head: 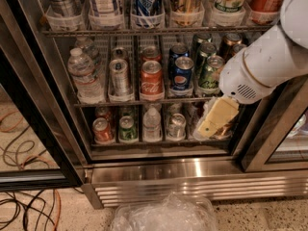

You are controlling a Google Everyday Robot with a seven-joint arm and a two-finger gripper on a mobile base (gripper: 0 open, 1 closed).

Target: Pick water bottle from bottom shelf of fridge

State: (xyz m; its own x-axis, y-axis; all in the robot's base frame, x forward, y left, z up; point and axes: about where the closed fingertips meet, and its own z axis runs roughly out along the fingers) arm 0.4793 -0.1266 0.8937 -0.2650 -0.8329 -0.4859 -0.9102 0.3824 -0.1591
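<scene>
Your water bottle (152,124) stands mid bottom shelf (159,143) — the gripper (215,121) hangs right of it, its spread untellable. Cables (24,208) cross the floor (269,215).

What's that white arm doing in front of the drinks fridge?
A robot arm is after a drink in the open fridge. Its gripper hangs at the right end of the bottom shelf, in front of the drinks there. The small water bottle stands untouched near the shelf's middle, between a green can and a silver can, with the gripper apart from it.
</scene>
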